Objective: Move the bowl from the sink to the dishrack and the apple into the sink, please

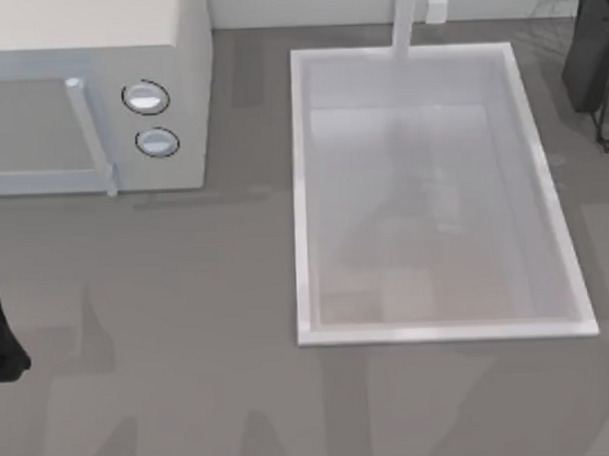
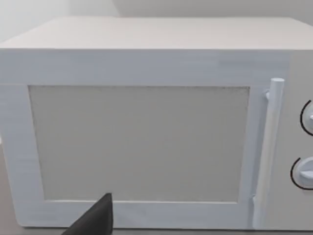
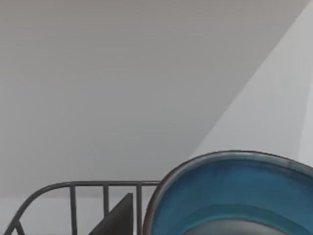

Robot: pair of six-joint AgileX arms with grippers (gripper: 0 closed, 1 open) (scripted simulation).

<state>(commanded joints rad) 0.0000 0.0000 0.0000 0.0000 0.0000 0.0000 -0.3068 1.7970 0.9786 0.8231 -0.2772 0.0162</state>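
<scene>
My left arm [image 1: 0, 334] is parked at the table's left edge, wrist camera staring straight at the white microwave [image 2: 146, 132] (door handle and two knobs on its right side). One dark fingertip [image 2: 95, 218] pokes into that view, but I can't tell how far the left fingers are spread. Moving right, the sink [image 1: 301, 198] sits in the middle, faucet [image 1: 405, 24] at the back. My right arm [image 1: 590, 48] is up at the far right corner. Its wrist view has the blue bowl [image 3: 234, 196] right up close, just beside the dishrack [image 3: 73, 203] wires; can't tell if my right fingers hold it
</scene>
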